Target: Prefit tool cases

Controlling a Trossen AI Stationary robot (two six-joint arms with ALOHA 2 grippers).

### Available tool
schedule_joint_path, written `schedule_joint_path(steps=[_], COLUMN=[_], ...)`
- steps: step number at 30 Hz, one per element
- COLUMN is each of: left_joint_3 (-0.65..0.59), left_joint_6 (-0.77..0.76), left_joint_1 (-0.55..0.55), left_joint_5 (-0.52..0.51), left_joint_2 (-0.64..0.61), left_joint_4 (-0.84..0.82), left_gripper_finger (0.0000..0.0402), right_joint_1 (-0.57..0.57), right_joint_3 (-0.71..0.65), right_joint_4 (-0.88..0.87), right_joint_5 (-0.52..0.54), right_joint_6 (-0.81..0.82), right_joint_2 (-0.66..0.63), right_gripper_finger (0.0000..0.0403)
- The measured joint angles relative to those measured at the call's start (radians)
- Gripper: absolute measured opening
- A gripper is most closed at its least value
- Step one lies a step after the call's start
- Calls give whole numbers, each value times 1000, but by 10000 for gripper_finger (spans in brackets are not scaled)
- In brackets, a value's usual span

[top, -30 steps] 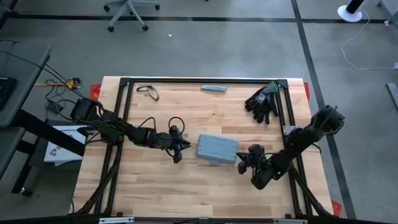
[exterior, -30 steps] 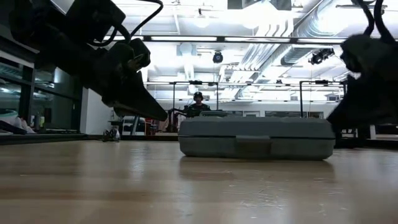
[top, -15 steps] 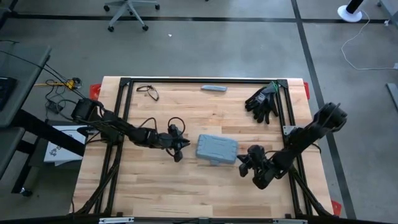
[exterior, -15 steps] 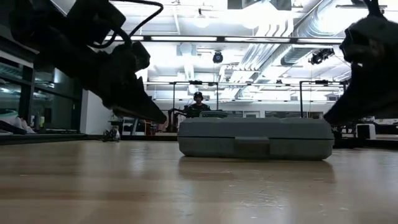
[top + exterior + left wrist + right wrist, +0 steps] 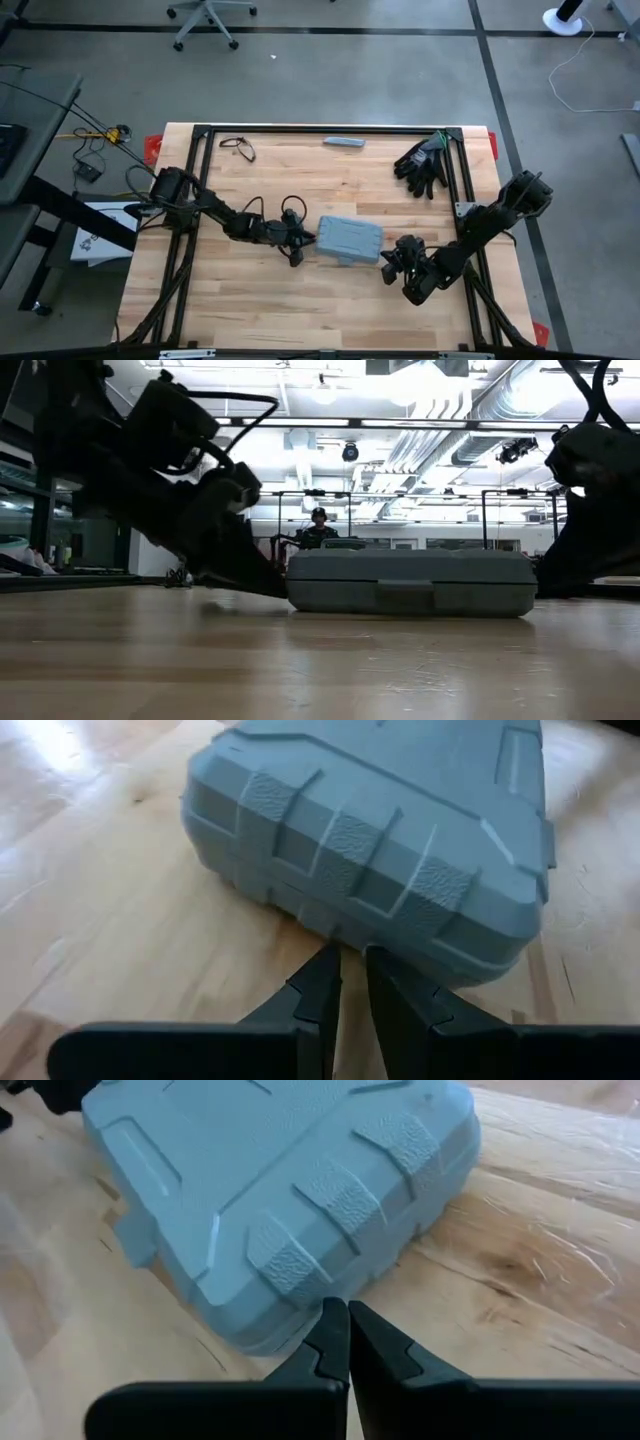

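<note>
High view first: we see the tool case lying shut and flat near the middle of the desk, between the two arms. Our left gripper sits just beside the case's left end, its arm stretched low across the desk from the left edge. Our right gripper is near the case's lower right corner, its arm bent back toward the right rail.

Low view: the case rests level on the desk, latch tab facing the camera. We see the left gripper slanting down to the desk at the case's left end, and the right arm as a dark mass at the far right.

Left wrist view: the gripper shows a narrow gap between its fingers, tips at the case's ribbed side wall, gripping nothing.

Right wrist view: the gripper has its fingers pressed together, empty, tips just beside the case's edge. We can read no writing on the case.
</note>
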Motion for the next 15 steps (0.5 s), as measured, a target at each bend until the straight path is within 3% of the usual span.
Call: schedule_joint_path(steps=[15], left_joint_3=[44], left_joint_6=[37], left_joint_1=[-1], left_joint_5=[51], left_joint_2=[-13], left_joint_4=[-108], left_gripper_finger=[48], right_joint_1=[1], right_joint_3=[0], right_joint_4=[9], right_joint_5=[-6], right_joint_6=[-6], right_joint_2=[0], right_gripper_finger=[0])
